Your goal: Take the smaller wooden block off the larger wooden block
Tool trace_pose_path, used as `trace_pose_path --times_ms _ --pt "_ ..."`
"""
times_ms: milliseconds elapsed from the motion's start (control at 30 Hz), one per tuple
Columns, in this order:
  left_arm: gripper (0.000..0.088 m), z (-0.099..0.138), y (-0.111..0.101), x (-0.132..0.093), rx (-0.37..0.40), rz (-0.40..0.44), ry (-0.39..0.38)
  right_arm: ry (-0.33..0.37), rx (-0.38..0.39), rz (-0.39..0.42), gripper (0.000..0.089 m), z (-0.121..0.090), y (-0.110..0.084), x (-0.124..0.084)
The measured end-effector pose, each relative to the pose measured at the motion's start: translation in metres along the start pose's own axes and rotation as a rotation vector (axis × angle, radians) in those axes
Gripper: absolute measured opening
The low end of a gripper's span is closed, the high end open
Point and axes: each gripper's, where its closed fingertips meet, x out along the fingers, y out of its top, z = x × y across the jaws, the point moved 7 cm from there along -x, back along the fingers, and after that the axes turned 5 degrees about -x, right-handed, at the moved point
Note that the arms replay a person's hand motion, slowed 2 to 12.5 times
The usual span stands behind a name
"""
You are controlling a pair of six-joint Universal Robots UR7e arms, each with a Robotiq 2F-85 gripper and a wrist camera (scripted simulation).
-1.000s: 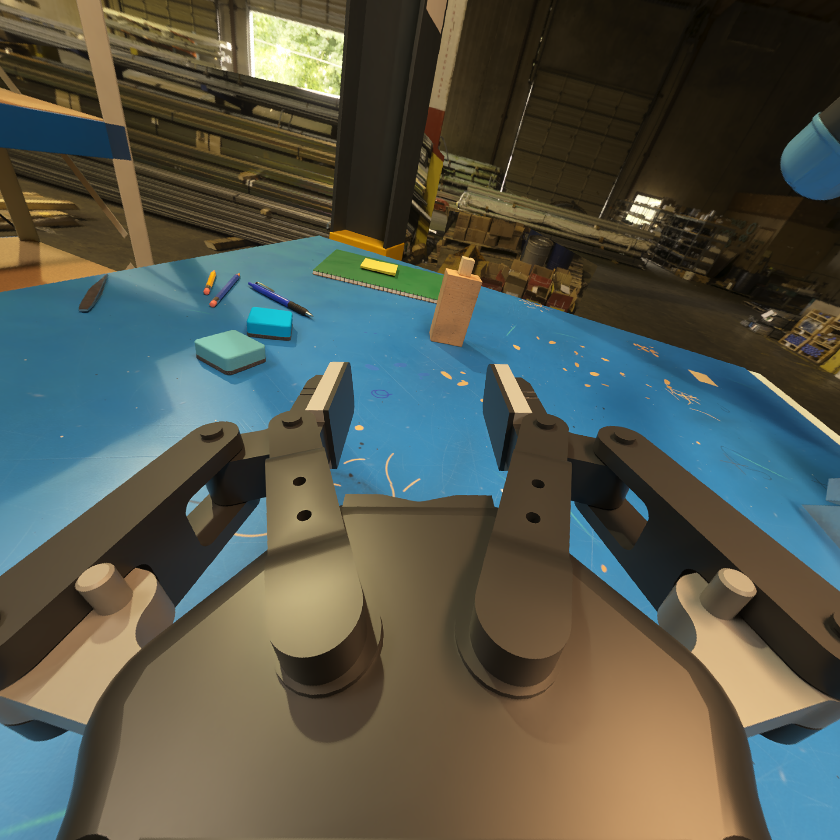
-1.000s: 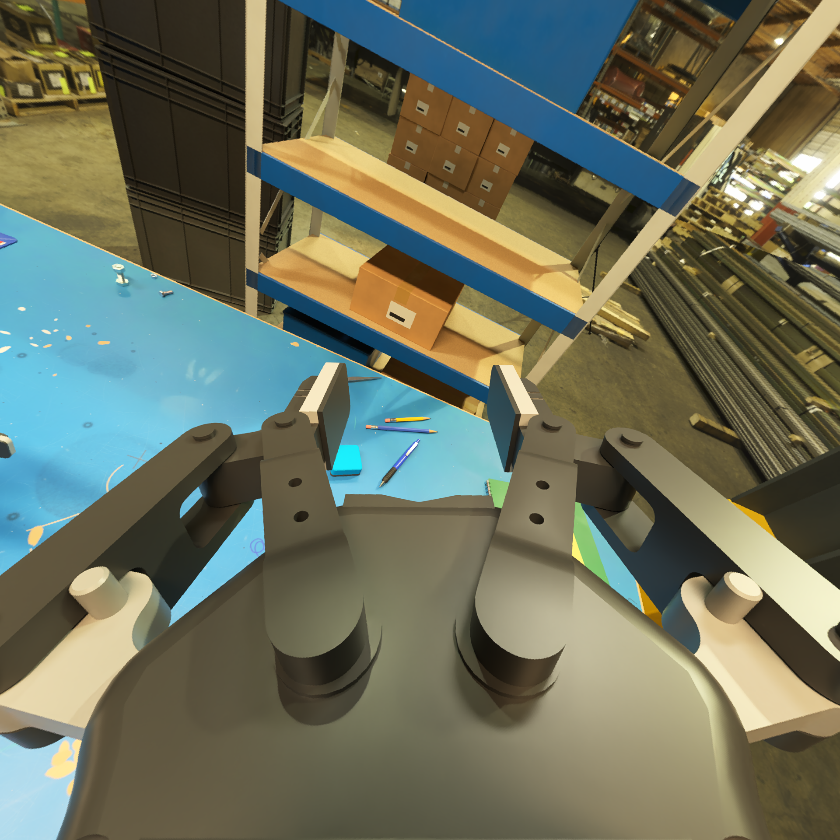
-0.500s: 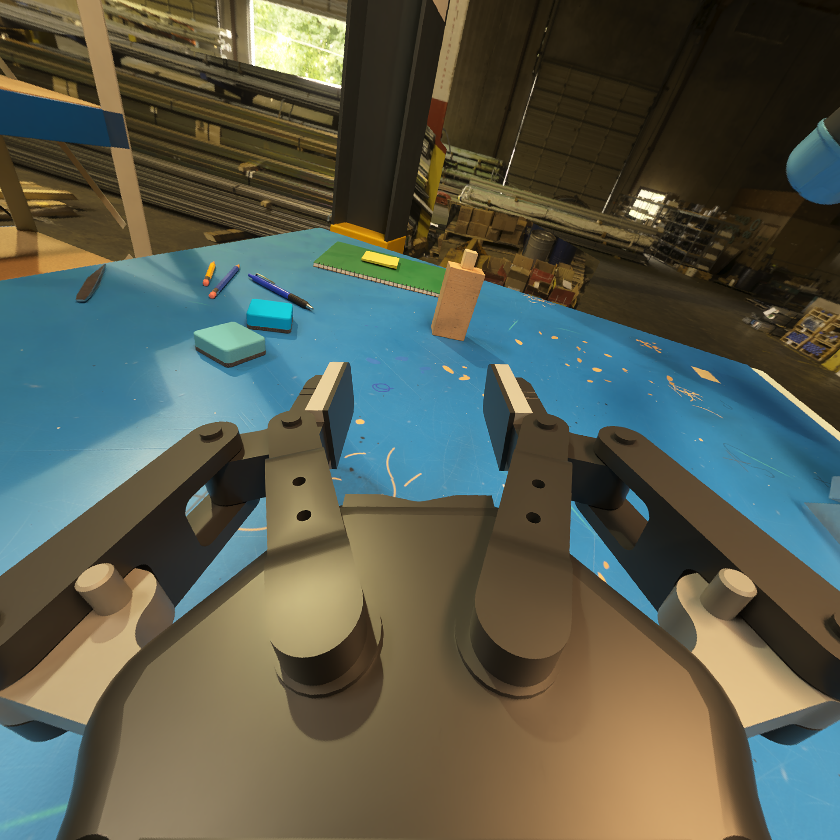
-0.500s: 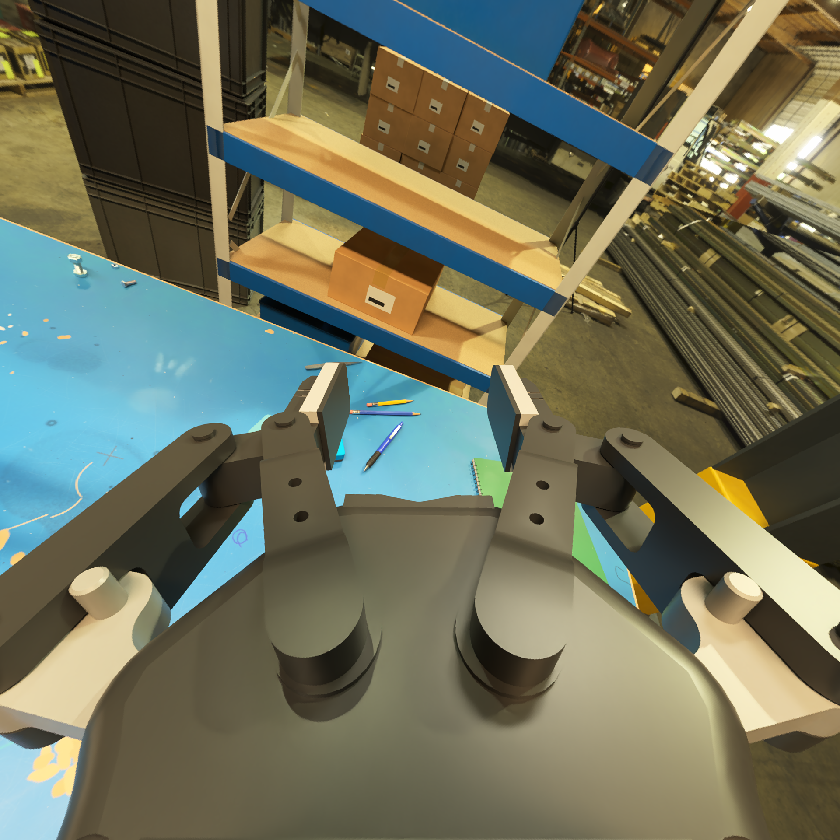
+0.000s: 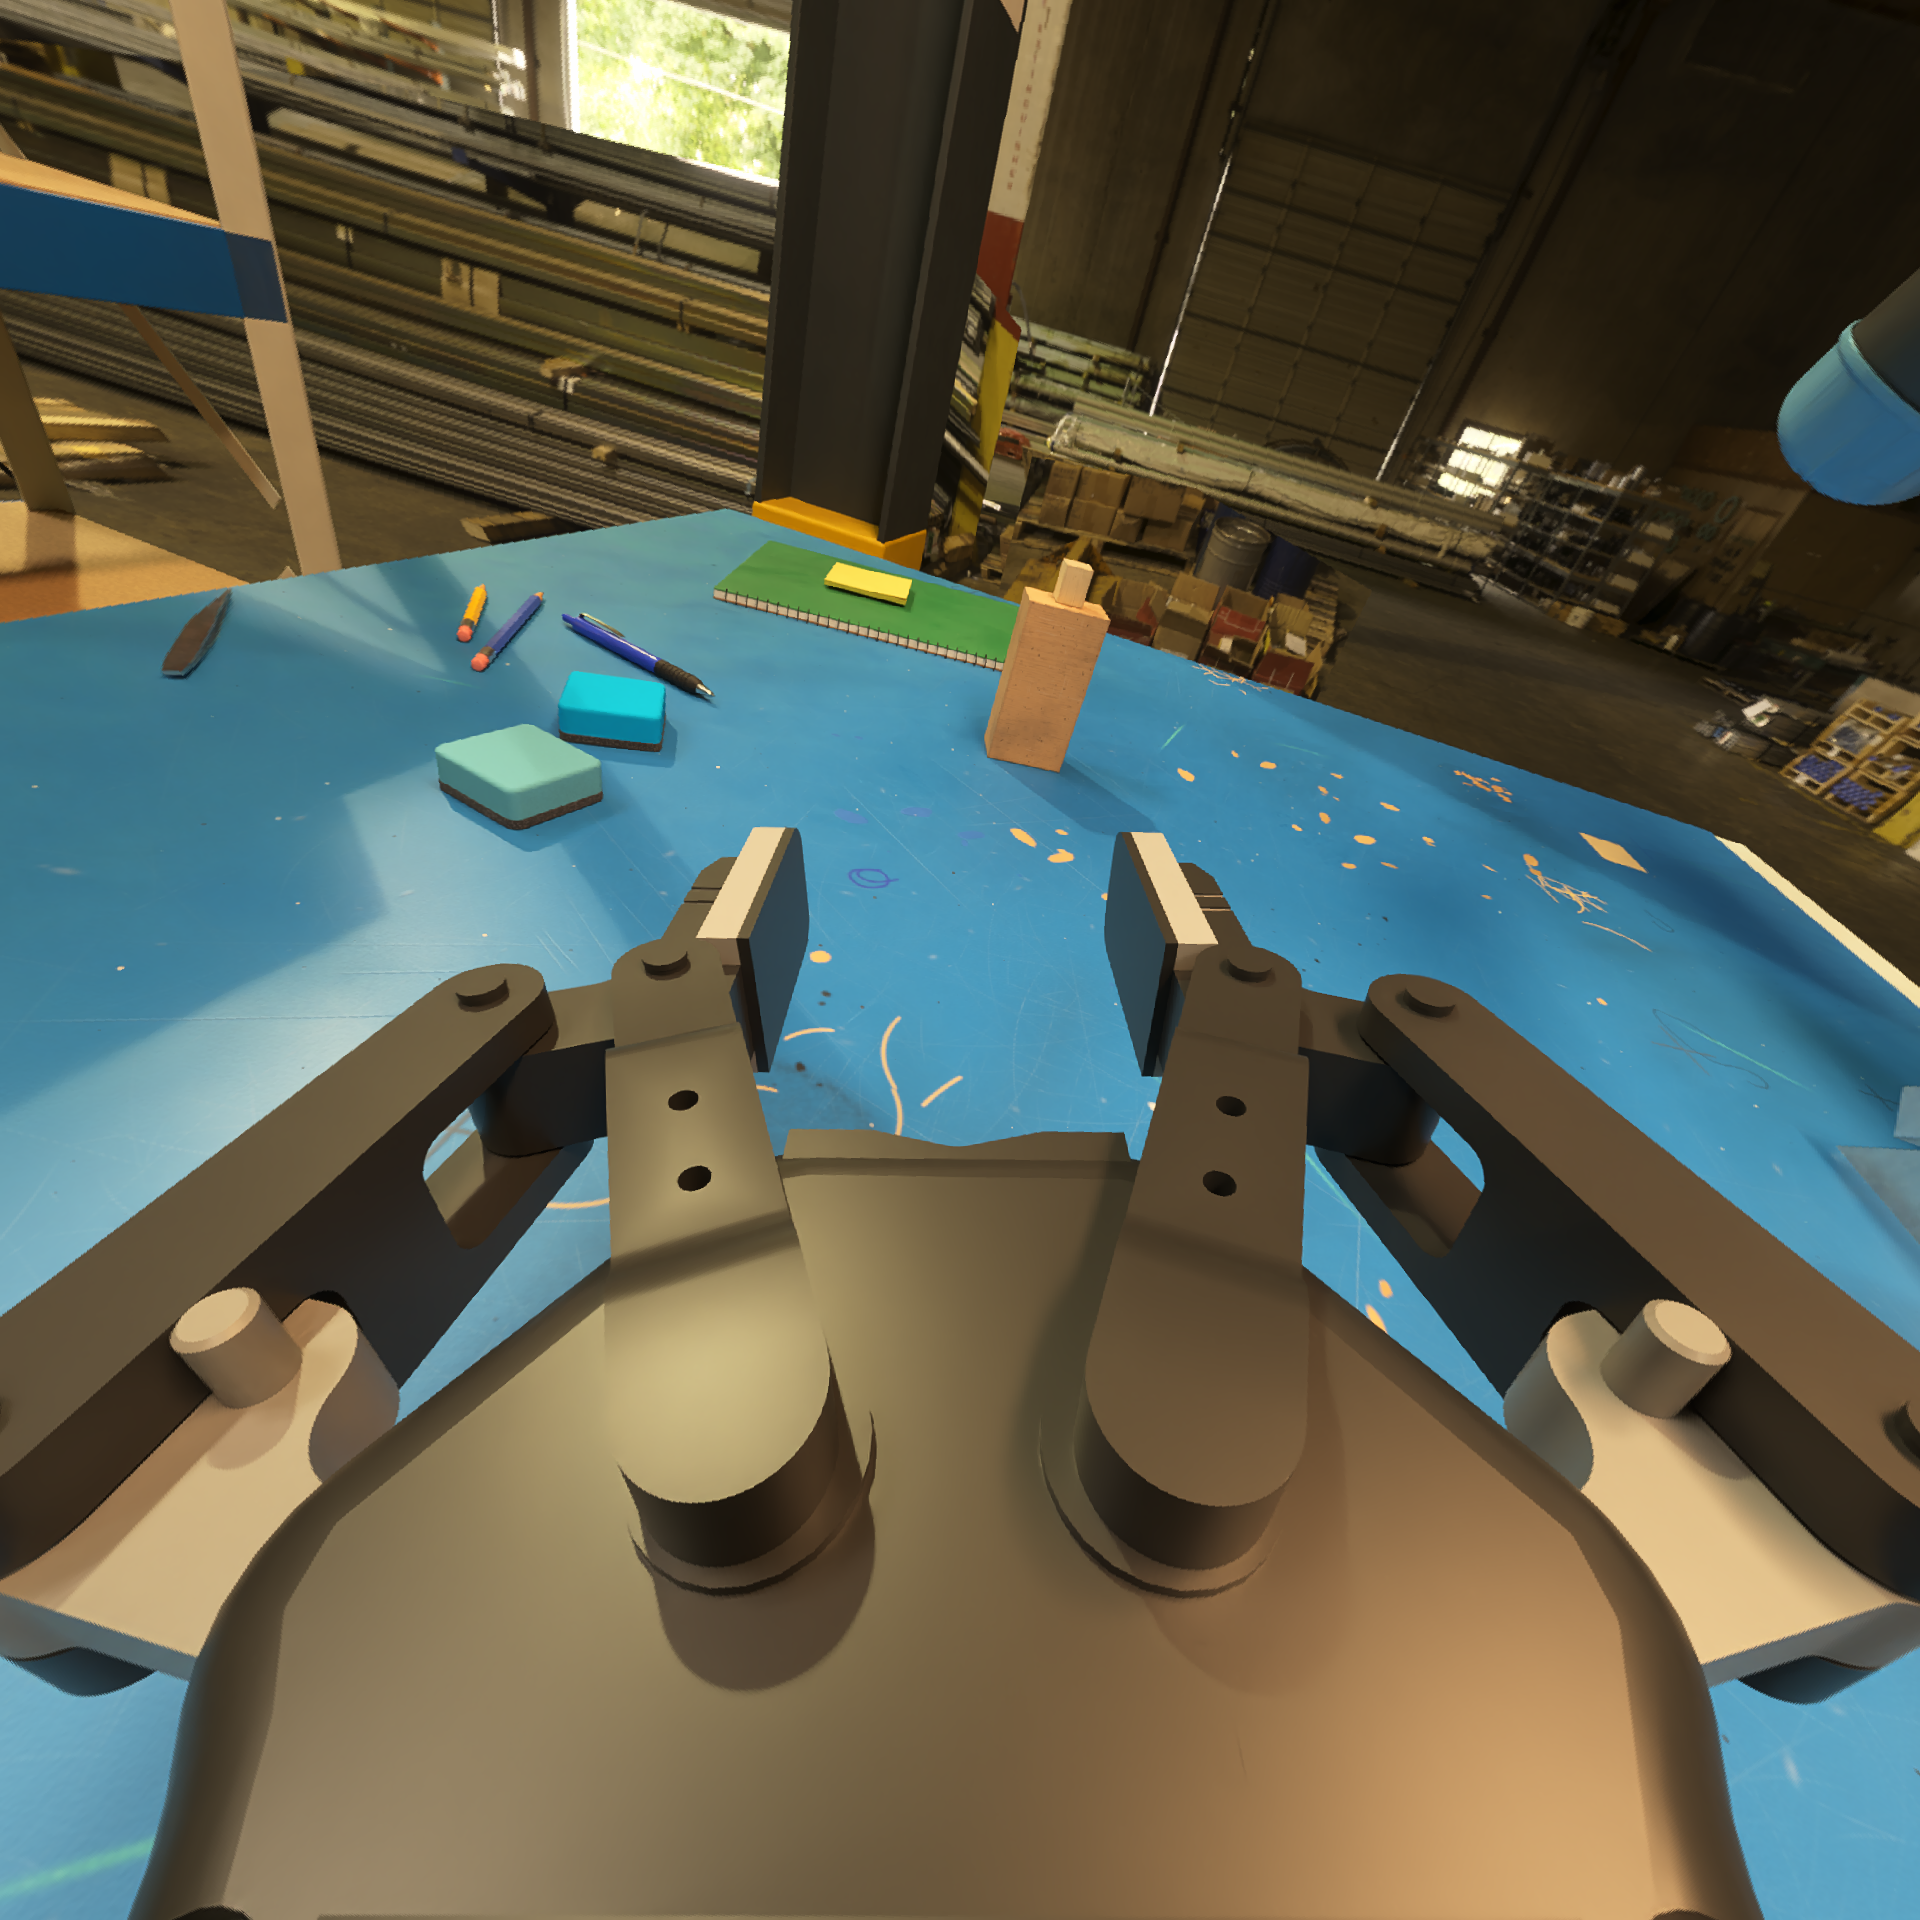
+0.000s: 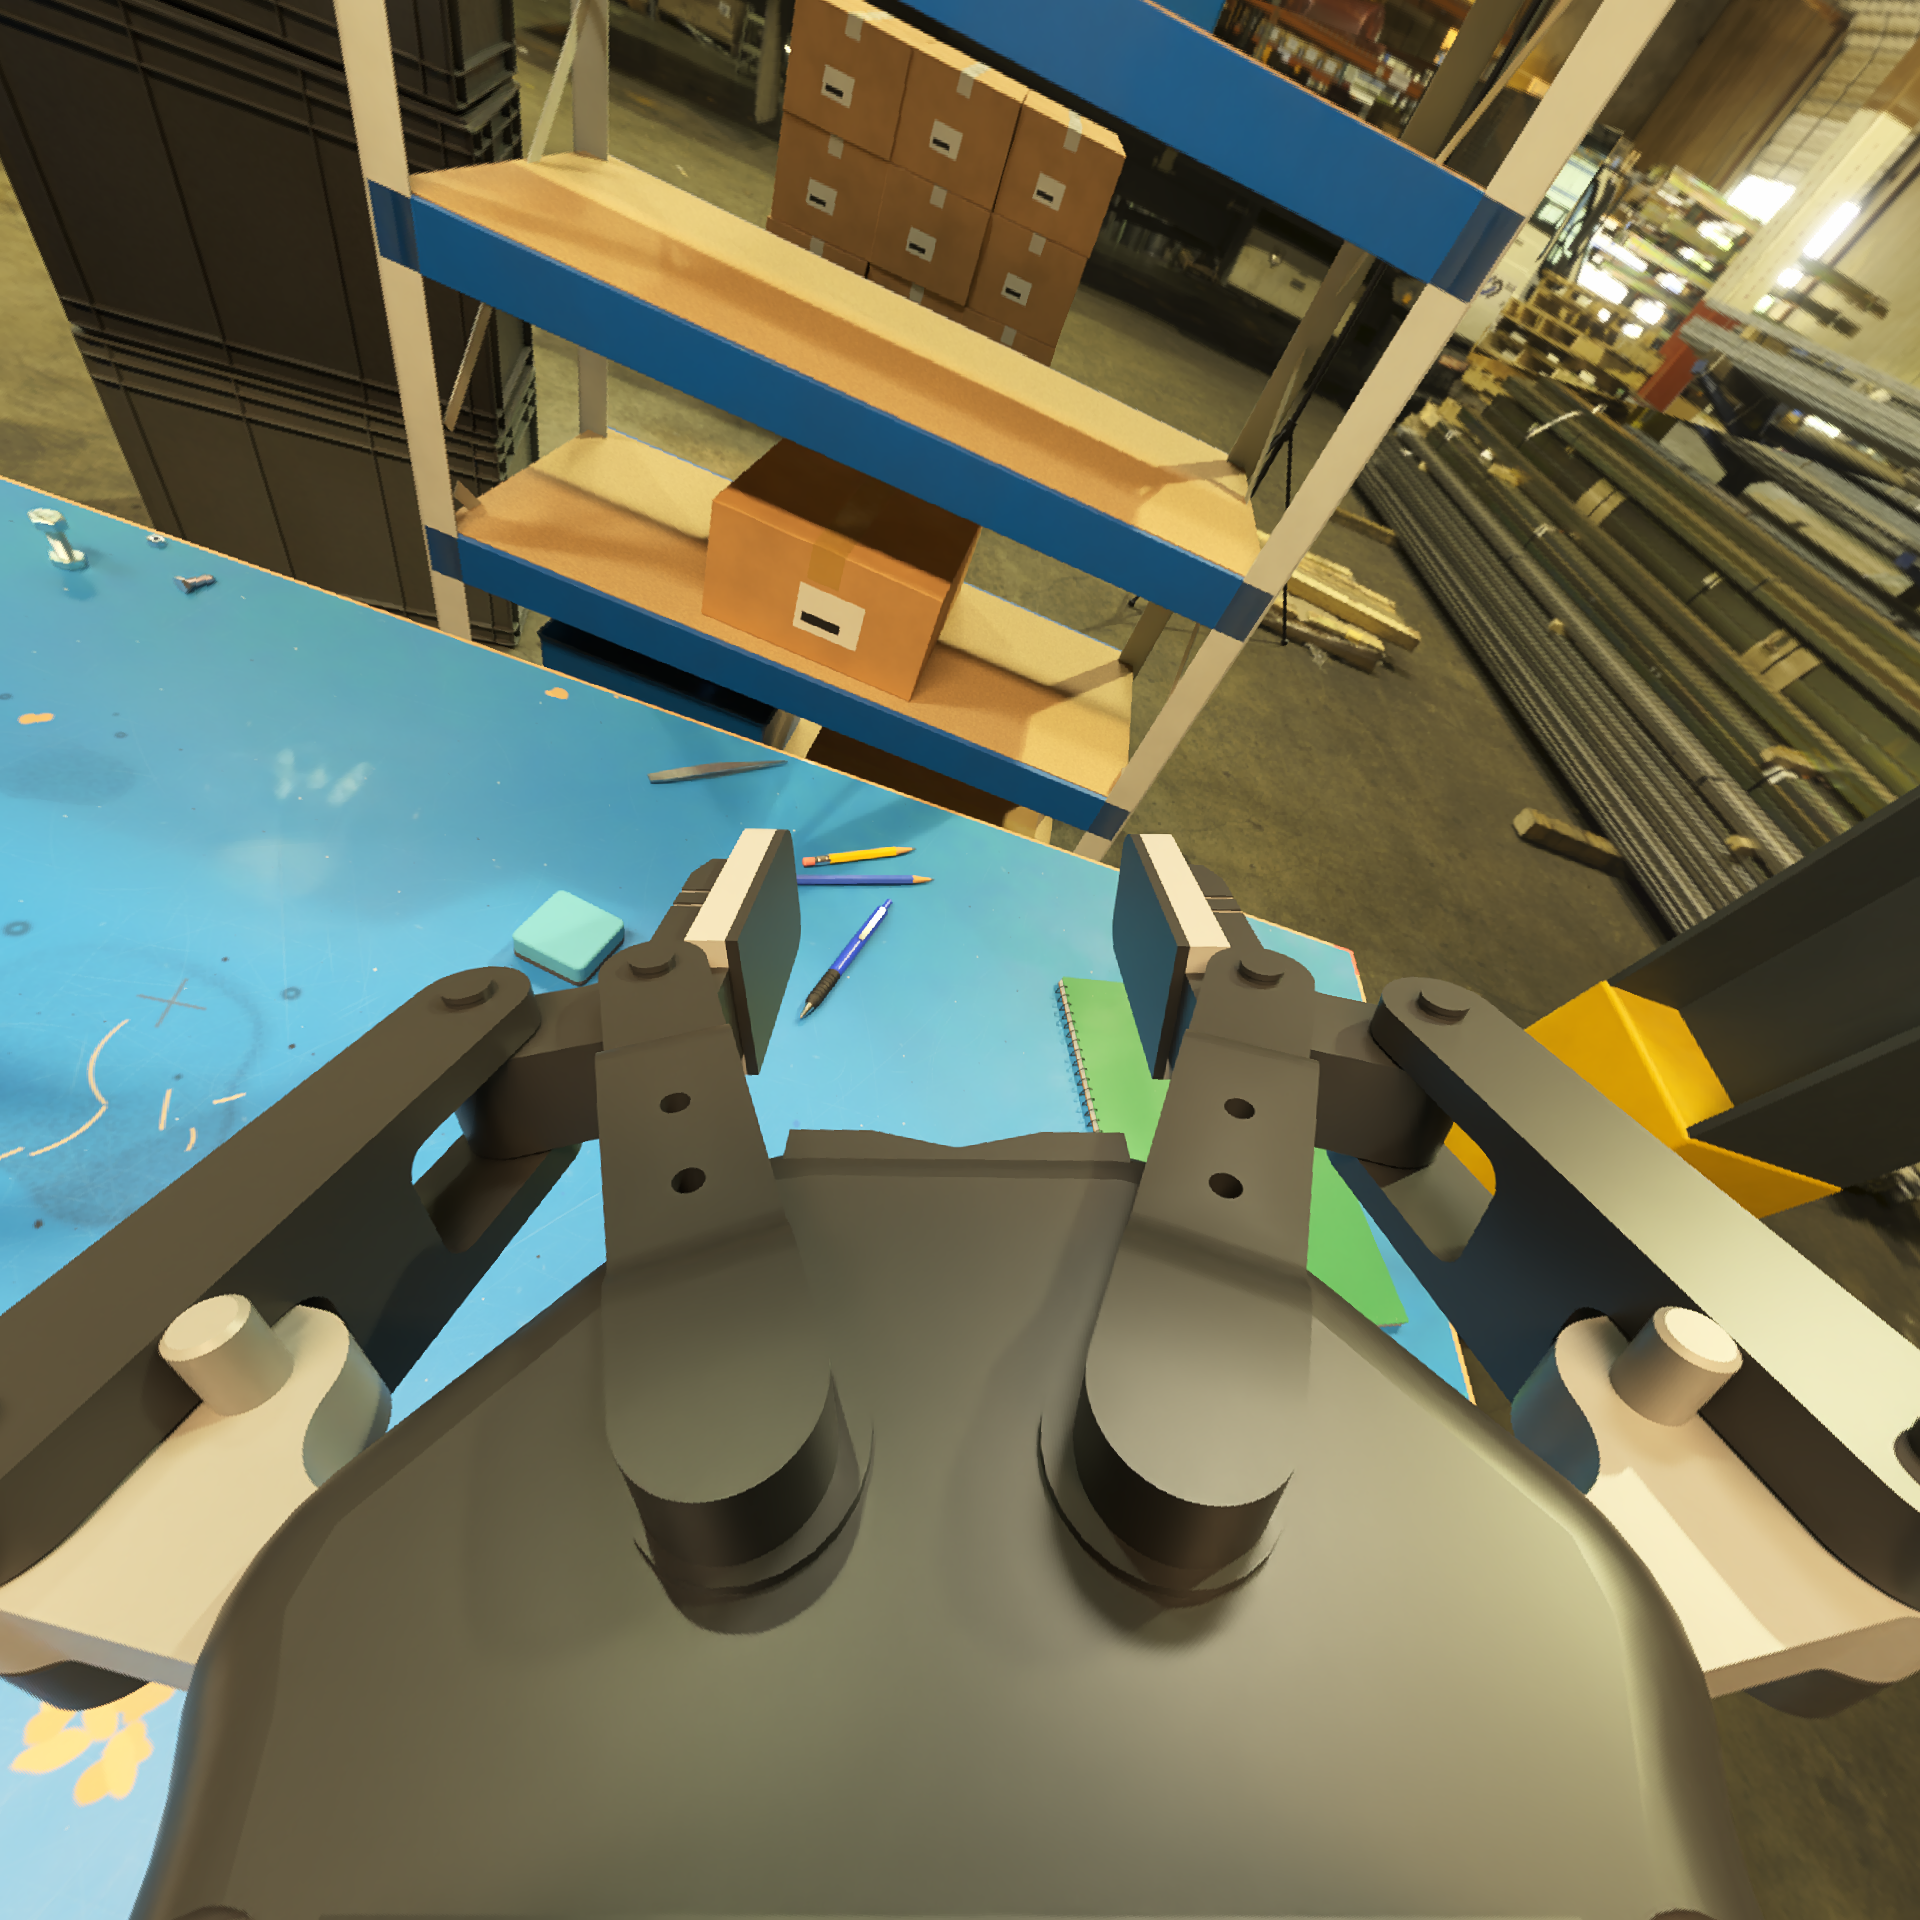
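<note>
In the left wrist view a tall larger wooden block (image 5: 1042,681) stands upright on the blue table (image 5: 260,935), with a small pale wooden block (image 5: 1072,580) on its top. My left gripper (image 5: 954,904) is open and empty, well short of the blocks, which lie ahead and slightly right. My right gripper (image 6: 954,904) is open and empty above the table's far corner; the blocks do not show in the right wrist view.
A green notebook (image 5: 873,613) with a yellow pad (image 5: 868,582), two erasers (image 5: 517,771) (image 5: 611,707), a pen (image 5: 636,655) and pencils (image 5: 504,631) lie left of the blocks. The right wrist view shows the notebook (image 6: 1107,1049), pen (image 6: 847,958), an eraser (image 6: 567,933), a bolt (image 6: 57,535) and shelving (image 6: 831,343) past the table edge.
The left gripper has moved slightly, so the blocks look a little higher in view. The right gripper has swung so its view shifted over the table; the pen, pencils and notebook moved left in view. Both stay open.
</note>
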Motion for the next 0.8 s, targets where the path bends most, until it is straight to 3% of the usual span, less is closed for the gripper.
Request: trace_pose_path --times_ms 800 --pt "0.0522 0.0 -0.004 0.003 0.007 -0.025 0.006 0.003 0.077 -0.058 0.0548 0.005 -0.055 0.021"
